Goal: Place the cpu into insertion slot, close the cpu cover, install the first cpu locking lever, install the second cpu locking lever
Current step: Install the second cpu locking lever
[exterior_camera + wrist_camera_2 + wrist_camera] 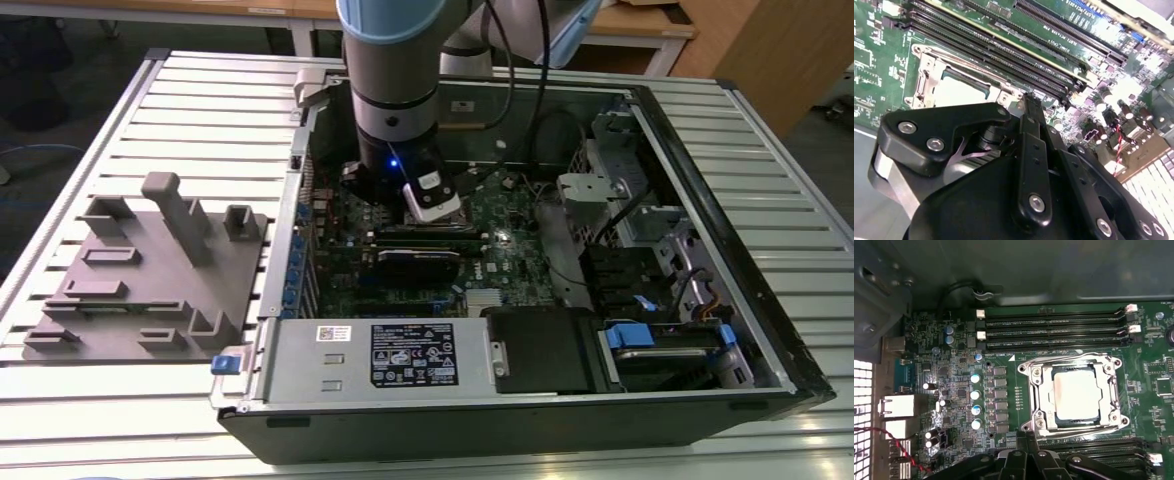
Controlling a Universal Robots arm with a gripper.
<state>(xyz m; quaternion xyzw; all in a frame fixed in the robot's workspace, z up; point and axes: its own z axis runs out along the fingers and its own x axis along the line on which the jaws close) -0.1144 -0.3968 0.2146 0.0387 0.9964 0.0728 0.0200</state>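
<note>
Your gripper hangs low over the motherboard inside the open case, its fingers pressed together on nothing, tips just beside the socket's edge. The cpu sits in the insertion slot, and the cpu cover lies flat around it.

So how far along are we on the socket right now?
The cpu sits in the insertion slot, and the cpu cover lies closed over it, so those steps look done. The gripper hovers at the slot's edge, holding nothing I can see. I can't tell whether either locking lever is latched.
</note>
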